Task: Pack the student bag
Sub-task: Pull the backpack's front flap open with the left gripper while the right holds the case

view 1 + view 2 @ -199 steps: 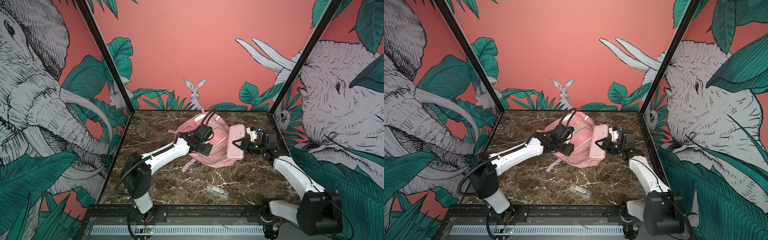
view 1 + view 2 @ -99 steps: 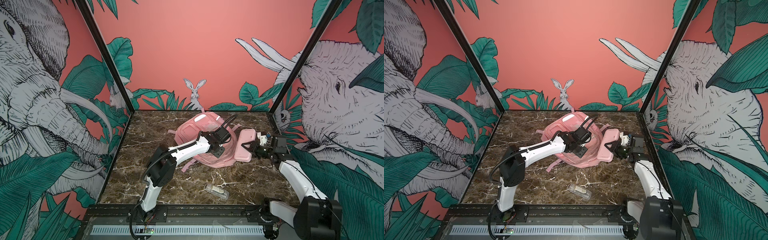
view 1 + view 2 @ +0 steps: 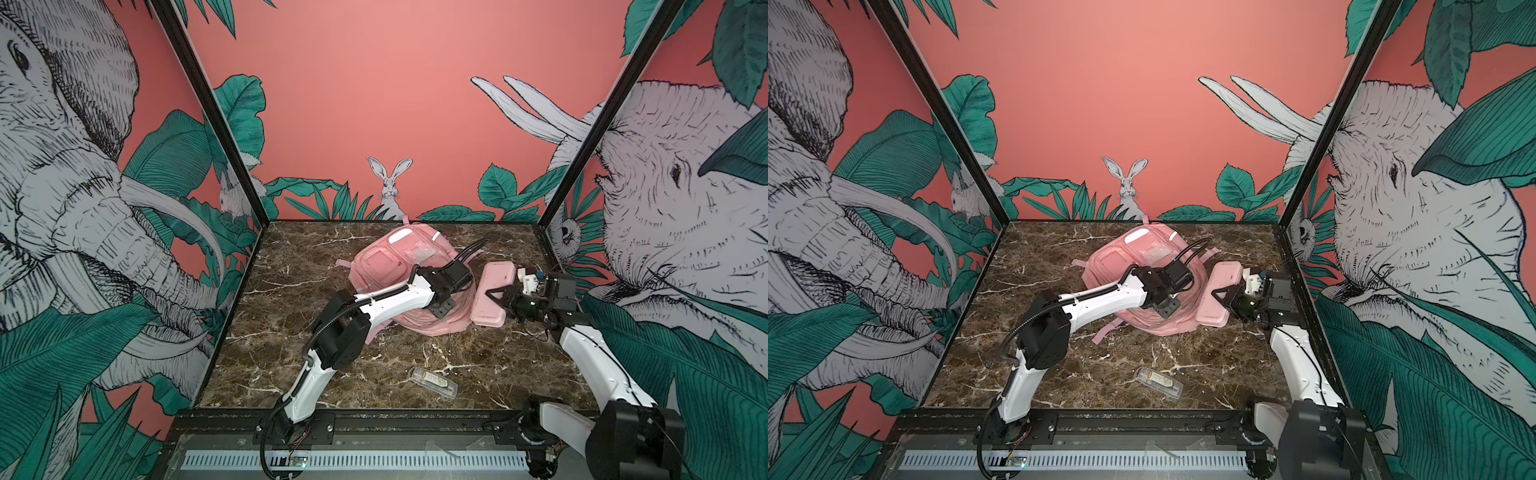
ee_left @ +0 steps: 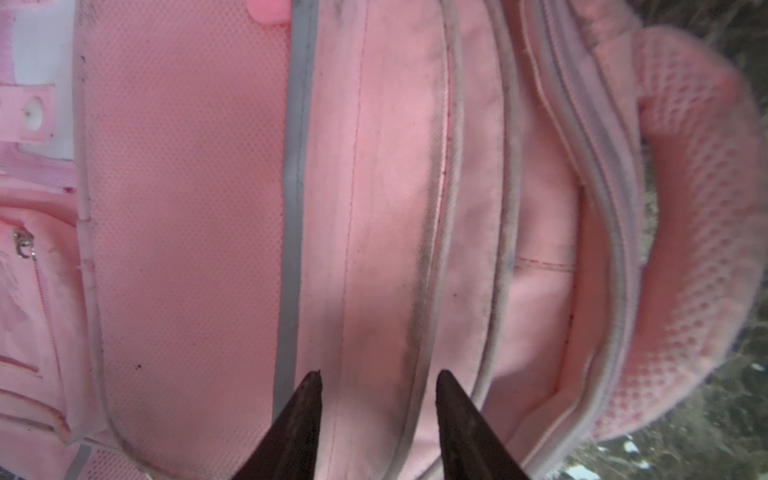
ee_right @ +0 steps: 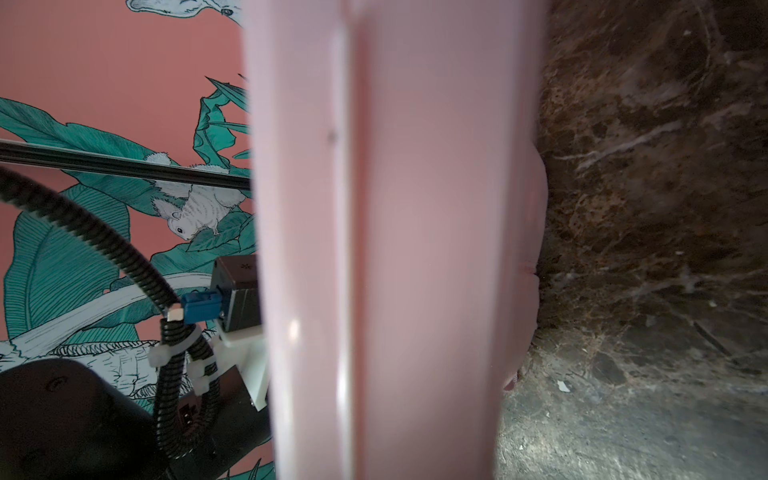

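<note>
The student bag (image 3: 386, 266) (image 3: 1121, 262), a big soft pink backpack, lies at the back middle of the marble floor. My left gripper (image 3: 443, 308) (image 3: 1168, 308) hangs over the bag's right side. In the left wrist view its dark fingertips (image 4: 309, 399) stand apart just above a fabric band between zip lines on the bag (image 4: 187, 208), with nothing held, so it is open (image 4: 378, 374). My right gripper (image 3: 500, 297) (image 3: 1225, 297) is shut on a flat pink case (image 3: 492, 291) (image 3: 1219, 293) right of the bag. The case (image 5: 415, 249) hides the right jaws in the right wrist view.
A small clear plastic box (image 3: 434, 382) (image 3: 1158, 382) lies near the front edge. A bag strap (image 3: 1102, 332) trails out toward the front. The enclosure's right post (image 3: 582, 153) and wall stand close behind the right arm.
My left gripper has swung right across the bag to its right side and its jaws have narrowed. The right gripper has drawn the pink case a little to the right.
</note>
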{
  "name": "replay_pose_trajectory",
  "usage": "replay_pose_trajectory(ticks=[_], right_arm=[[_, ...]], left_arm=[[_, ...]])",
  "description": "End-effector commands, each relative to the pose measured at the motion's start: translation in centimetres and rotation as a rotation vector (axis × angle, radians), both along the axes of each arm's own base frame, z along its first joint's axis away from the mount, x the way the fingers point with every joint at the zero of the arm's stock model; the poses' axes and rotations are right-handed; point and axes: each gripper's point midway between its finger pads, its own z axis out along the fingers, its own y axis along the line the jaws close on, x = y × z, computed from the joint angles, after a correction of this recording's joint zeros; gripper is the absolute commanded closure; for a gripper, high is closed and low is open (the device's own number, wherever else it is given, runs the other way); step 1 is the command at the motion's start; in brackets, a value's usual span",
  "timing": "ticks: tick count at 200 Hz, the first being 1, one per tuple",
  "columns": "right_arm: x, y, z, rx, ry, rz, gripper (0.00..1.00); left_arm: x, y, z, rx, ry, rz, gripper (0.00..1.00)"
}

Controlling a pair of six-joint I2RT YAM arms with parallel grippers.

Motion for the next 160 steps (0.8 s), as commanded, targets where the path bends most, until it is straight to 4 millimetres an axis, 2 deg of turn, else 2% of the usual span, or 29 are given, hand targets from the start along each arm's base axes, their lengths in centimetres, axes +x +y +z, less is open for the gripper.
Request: replay_pose_trajectory(ticks=[1, 55, 68, 96, 103, 121, 160], right_arm=[[0.2, 0.0, 1.1, 0.003, -0.052, 0.005, 0.83], [0.1, 0.0, 1.0, 0.008, -0.049, 0.006, 0.83], [0.0, 0.0, 0.9, 0.007, -0.048, 0.006, 0.83], [-0.1, 0.0, 0.6, 0.007, -0.046, 0.005, 0.83], [-0.1, 0.0, 0.6, 0.007, -0.045, 0.006, 0.83], [-0.2, 0.1, 0.5, 0.01, -0.045, 0.007, 0.83], [-0.2, 0.2, 0.5, 0.013, -0.048, 0.009, 0.83]], left_arm=[[0.1, 0.3, 0.8, 0.031, -0.016, -0.014, 0.62], [0.2, 0.3, 0.4, 0.047, -0.013, -0.023, 0.72], [0.2, 0.3, 0.5, 0.047, -0.016, -0.022, 0.78], [0.4, 0.3, 1.3, 0.039, -0.031, -0.02, 0.97], [0.5, 0.2, 1.8, 0.03, -0.036, -0.02, 1.0], [0.7, -0.1, 3.4, -0.007, -0.047, -0.02, 1.0], [1.5, -0.6, 8.4, -0.156, -0.049, -0.005, 1.0]])
